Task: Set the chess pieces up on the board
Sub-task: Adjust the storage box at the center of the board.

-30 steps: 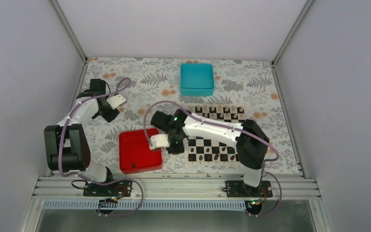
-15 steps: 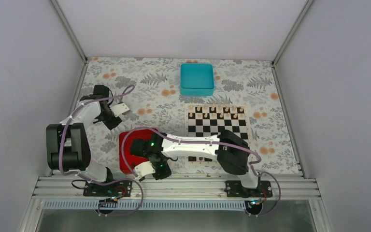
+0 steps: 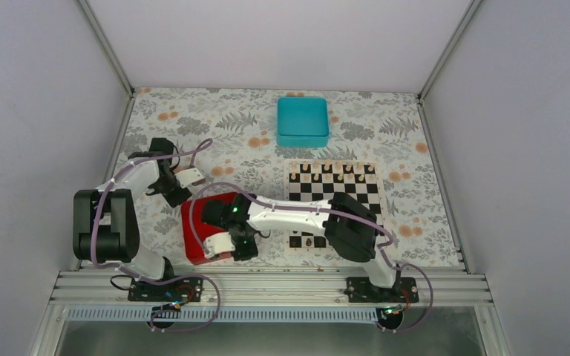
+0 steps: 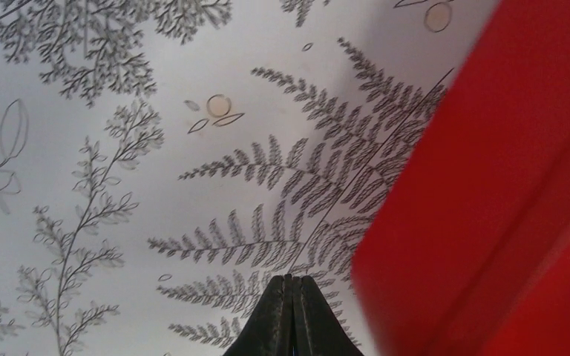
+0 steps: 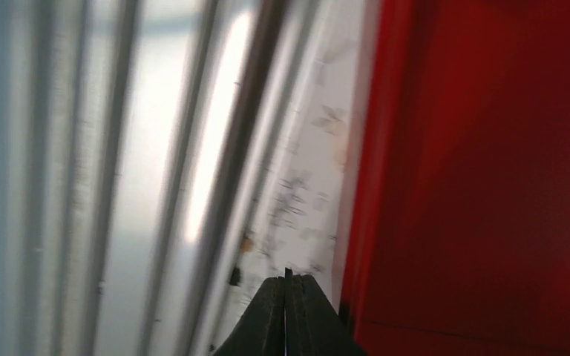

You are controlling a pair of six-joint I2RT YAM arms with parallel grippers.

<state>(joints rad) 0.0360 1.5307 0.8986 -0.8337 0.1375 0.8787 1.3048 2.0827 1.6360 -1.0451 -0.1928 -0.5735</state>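
- The board (image 3: 334, 194) lies right of centre on the table (image 3: 230, 126); my right arm (image 3: 297, 215) hides most of its near rows.
- Red tray (image 3: 193, 221) sits left of the board, partly under that arm.
- Right gripper (image 5: 287, 280): fingers pressed together, nothing seen between them, over the tray's near edge; wrist view blurred.
- Left gripper (image 4: 291, 280): closed too, holding nothing, beside the tray.
- Dark chess pieces (image 3: 309, 242) stand on the board's near row; I can't count them.
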